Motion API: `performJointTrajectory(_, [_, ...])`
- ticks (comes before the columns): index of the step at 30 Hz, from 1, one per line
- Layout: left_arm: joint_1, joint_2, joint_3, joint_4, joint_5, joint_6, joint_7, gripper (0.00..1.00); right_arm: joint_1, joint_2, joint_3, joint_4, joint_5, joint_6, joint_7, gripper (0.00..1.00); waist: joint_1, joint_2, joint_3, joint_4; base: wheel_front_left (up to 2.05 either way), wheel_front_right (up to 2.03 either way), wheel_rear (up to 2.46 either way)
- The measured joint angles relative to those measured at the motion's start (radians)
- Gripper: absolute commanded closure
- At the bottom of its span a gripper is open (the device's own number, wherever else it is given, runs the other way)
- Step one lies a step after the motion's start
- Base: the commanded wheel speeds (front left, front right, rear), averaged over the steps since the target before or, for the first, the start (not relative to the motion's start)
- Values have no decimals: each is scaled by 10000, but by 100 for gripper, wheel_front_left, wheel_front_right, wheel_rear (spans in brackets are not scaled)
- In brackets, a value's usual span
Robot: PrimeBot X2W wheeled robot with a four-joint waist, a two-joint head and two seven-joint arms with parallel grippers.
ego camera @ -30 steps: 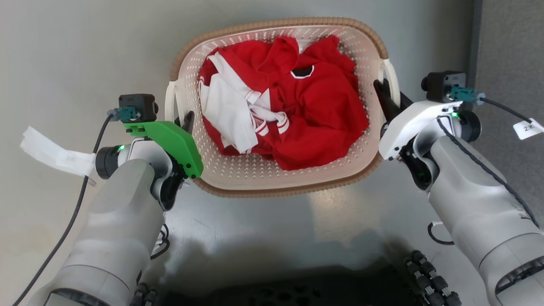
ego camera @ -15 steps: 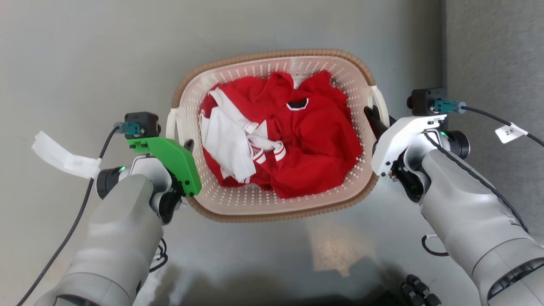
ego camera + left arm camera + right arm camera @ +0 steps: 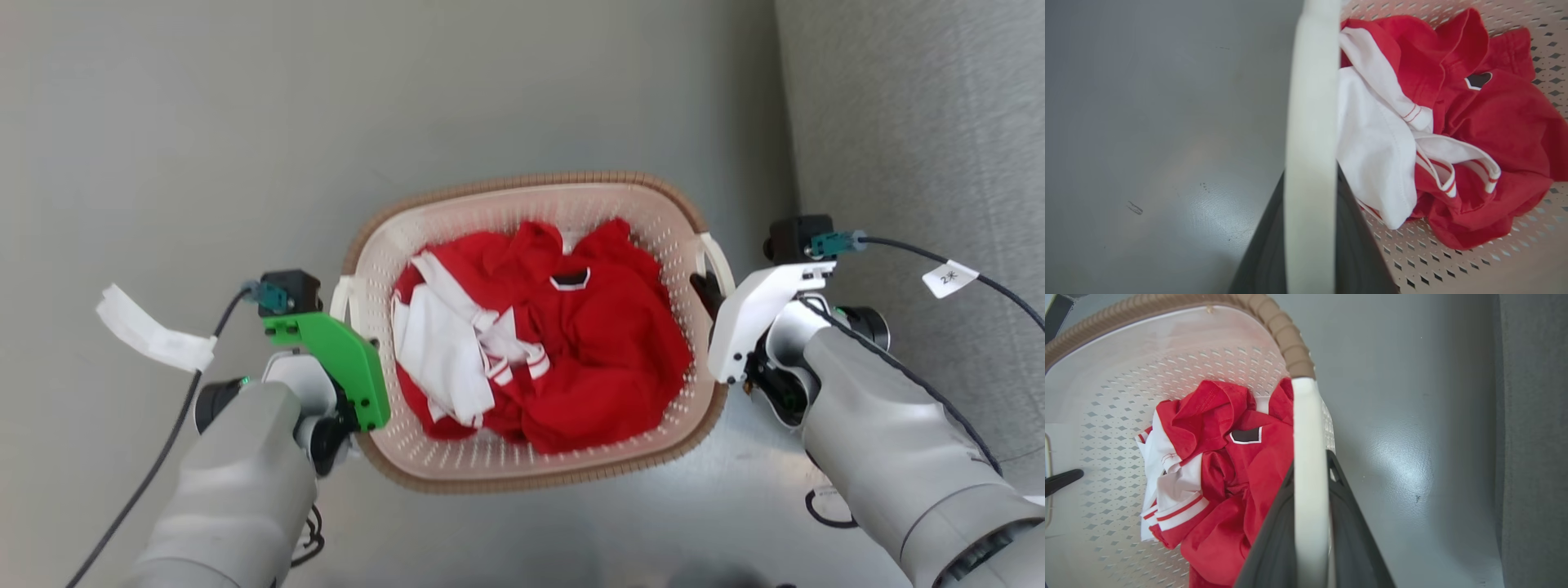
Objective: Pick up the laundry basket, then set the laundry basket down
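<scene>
Clearer in the wrist views than from the head: left hand (image 3: 1310, 179) and right hand (image 3: 1310, 465) each clamp a smooth white handle (image 3: 1312, 81) of the perforated basket (image 3: 522, 204).

- A bare indoor room; whether it is a home or a lab cannot be told.
- Smooth grey floor (image 3: 204, 122) with a dull sheen across the upper left of the head view.
- Rougher grey carpet-like strip (image 3: 914, 122) down the right edge.
- The laundry basket (image 3: 531, 478) of clothes at centre.

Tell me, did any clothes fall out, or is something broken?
Nothing stands out. The red and white clothes lie crumpled inside the cream perforated plastic laundry basket, none over its brown rim. The left gripper and right gripper hold its handles.
</scene>
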Motion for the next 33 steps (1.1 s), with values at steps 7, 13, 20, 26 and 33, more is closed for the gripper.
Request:
performJointTrajectory(7, [573,4,-316,-50,-359,2,407,100,366,17,280,125,311,0,470,100,0,0,-957,-70,0,0,0])
performJointTrajectory(13, [948,6,-433,-61,-525,2,723,100,646,35,433,230,537,0,800,100,0,0,-1784,-77,0,0,0])
performJointTrajectory(20, [1583,12,-610,21,-782,2,1116,100,1213,119,725,351,752,-2,1225,100,0,0,-2877,-54,0,0,0])
performJointTrajectory(26, [1781,13,-713,56,-917,2,1310,100,1426,130,880,366,924,-12,1444,100,0,0,-3656,-55,0,0,0])
performJointTrajectory(33, [1782,33,-823,59,-995,2,1563,100,1426,109,1053,366,1020,-15,1785,100,0,0,-4163,-77,0,0,0])
